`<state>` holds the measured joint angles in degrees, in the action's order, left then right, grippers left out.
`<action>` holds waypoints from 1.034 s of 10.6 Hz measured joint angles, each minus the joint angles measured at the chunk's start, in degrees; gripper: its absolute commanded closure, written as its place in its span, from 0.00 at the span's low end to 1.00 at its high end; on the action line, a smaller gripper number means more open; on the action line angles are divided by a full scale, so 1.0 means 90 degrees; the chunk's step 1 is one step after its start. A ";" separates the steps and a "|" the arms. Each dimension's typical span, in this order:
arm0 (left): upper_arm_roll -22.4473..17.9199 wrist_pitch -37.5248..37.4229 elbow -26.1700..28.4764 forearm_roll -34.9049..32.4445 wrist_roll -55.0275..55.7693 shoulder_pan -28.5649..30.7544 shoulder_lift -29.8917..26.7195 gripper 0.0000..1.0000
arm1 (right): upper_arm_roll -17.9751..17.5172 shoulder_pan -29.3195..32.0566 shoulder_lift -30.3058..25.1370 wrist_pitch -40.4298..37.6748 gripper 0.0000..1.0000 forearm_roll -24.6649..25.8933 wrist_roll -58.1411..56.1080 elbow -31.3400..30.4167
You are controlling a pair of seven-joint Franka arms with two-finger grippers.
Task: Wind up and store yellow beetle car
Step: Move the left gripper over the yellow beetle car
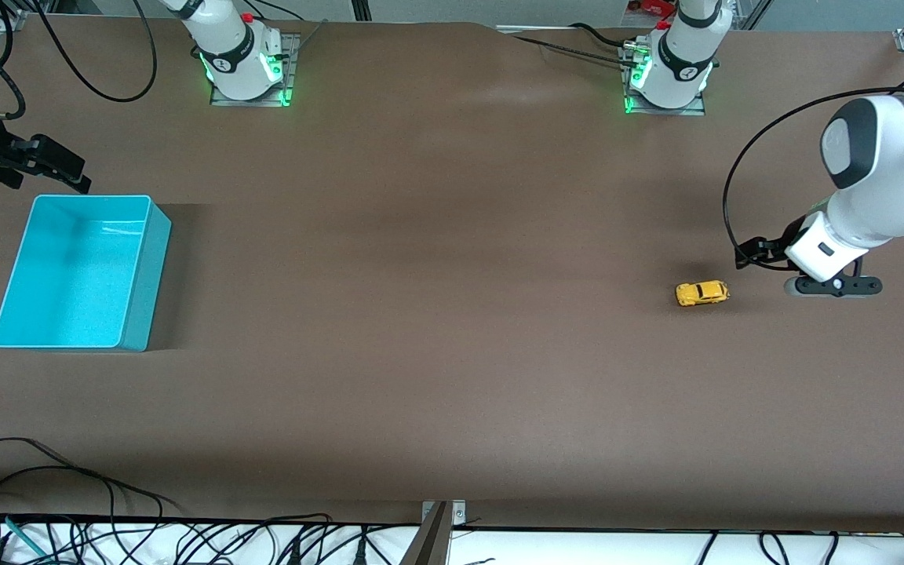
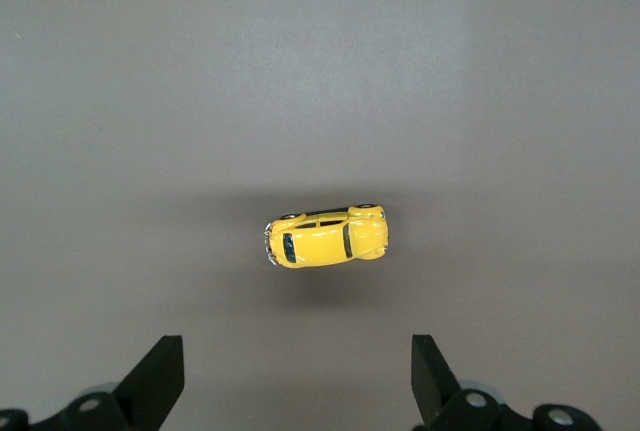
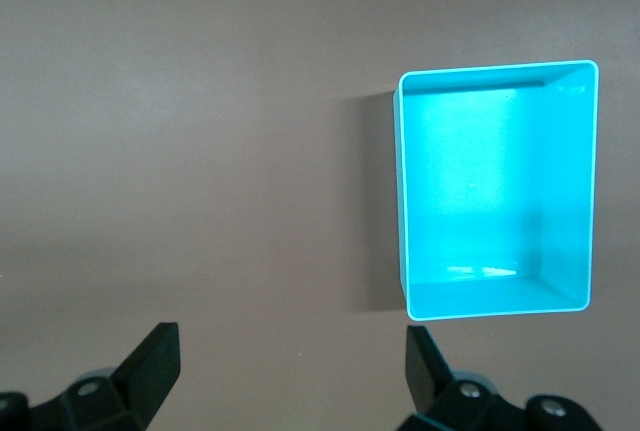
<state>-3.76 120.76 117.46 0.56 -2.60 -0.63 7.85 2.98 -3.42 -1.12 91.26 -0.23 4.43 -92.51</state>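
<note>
Reaching for the yellow beetle car [image 1: 702,293] looks like the step in hand. The tiny toy sits on its wheels on the brown table [image 1: 436,329], in the right-middle part of the front view. It is well apart from the turquoise bin [image 1: 142,271] at the left-middle of that view.

The left gripper [image 1: 833,286] hangs at the right edge of the front view, just beside the car toward the left arm's end of the table. In the left wrist view the car [image 2: 325,236] lies near the centre of the frame, with its long side running across the gap between the fingers [image 2: 155,376]. A good approach, by my judgement, would bring the gripper over the car and turn the wrist so the pads meet its flat sides before descending. The fingers are spread wide and hold nothing.

The right gripper [image 1: 44,169] waits at the upper left of the front view, above the bin's corner. Its fingers [image 3: 150,361] are also spread wide and empty. The bin [image 3: 400,201] looks empty.
</note>
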 measured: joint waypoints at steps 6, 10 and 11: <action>0.0000 0.0348 0.0218 0.0000 -0.0376 0.0055 0.0241 0.00 | 0.0001 0.0000 0.0000 0.0000 0.00 0.0000 0.0000 0.0000; 0.0005 0.0679 0.0592 0.0000 -0.2076 0.0058 0.0550 0.00 | 0.0001 0.0000 0.0000 0.0000 0.00 0.0000 0.0000 0.0001; 0.0007 0.0701 0.0619 0.0000 -0.2663 0.0058 0.0617 0.00 | 0.0001 0.0000 0.0000 0.0000 0.00 0.0000 0.0000 0.0001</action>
<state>-3.70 127.07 123.04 0.56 -26.56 -0.11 13.40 2.99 -3.42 -1.12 91.26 -0.23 4.43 -92.50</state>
